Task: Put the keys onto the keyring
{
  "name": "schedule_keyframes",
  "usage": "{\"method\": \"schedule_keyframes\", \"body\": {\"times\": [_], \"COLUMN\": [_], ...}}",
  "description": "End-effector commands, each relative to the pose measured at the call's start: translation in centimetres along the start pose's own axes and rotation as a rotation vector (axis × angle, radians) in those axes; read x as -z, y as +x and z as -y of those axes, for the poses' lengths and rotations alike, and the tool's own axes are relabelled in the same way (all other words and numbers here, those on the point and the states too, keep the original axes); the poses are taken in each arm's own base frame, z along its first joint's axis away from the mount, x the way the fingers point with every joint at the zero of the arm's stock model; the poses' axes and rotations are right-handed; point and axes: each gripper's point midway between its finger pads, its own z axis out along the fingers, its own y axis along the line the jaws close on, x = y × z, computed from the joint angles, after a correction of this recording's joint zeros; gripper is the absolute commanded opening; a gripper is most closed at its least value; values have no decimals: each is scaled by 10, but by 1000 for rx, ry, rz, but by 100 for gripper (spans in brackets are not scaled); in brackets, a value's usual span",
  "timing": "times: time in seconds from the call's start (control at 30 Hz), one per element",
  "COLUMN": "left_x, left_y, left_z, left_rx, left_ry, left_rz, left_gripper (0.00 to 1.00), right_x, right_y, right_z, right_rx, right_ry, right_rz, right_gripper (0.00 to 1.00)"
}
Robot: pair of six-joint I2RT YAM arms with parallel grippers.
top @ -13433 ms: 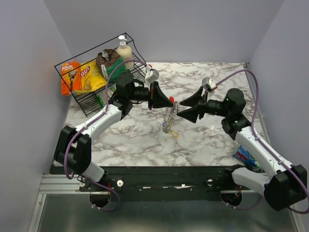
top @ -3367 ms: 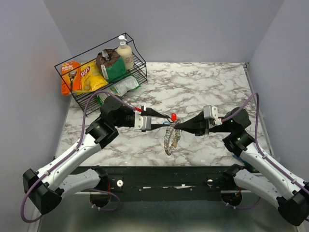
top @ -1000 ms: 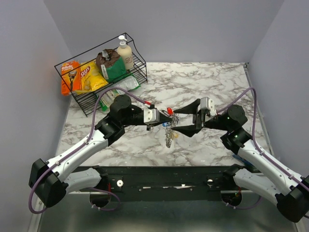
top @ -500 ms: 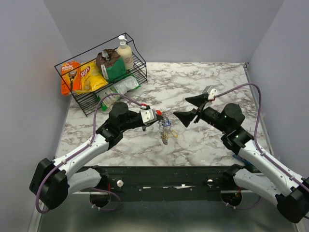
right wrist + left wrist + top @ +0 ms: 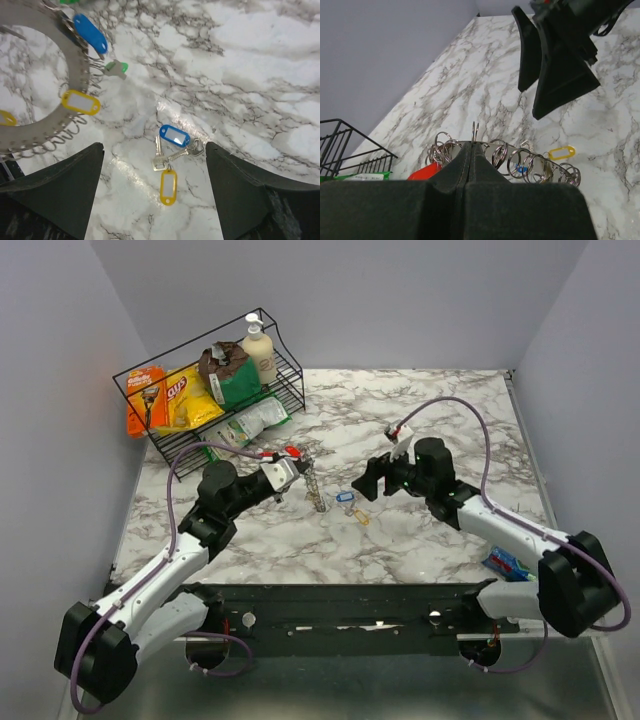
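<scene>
My left gripper is shut on the keyring, a silver metal band strung with several small wire rings. It is held above the marble table and carries a red tag. In the right wrist view the keyring bears blue, yellow and green tagged keys. Two loose silver keys lie on the table with a blue tag and a yellow tag. My right gripper hangs open just over them, holding nothing.
A black wire basket with snack bags and a bottle stands at the back left. A green packet lies in front of it. A blue packet sits near the right front edge.
My right gripper has opened, left the keyring and dropped low over the loose keys. My left arm has drawn the keyring back to the left.
</scene>
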Motion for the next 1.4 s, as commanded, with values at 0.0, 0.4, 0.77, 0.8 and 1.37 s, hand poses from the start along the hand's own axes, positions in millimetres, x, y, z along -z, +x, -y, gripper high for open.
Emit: {"method": "schedule_keyframes", "body": {"times": [0.0, 0.4, 0.77, 0.8, 1.37], "left_x": [7, 8, 7, 7, 6], "left_y": [-22, -24, -25, -25, -27], "left_z": [-16, -11, -5, -5, -2], "left_rx": [-72, -58, -55, -54, -45], "left_ry": [-77, -55, -25, -22, -8], "left_rz": [56, 71, 87, 91, 108], "left_gripper": [0, 0, 0, 0, 0], "right_x": [-14, -45, -50, -51, -50], "right_y": [8, 72, 113, 117, 126], "right_z": [4, 12, 11, 12, 8], "right_rx": [-54, -134, -181, -185, -226], "right_ry": [-5, -46, -84, -81, -96], "right_rz": [-80, -279, -394, -402, -449], "right_gripper": [84, 66, 61, 59, 40]}}
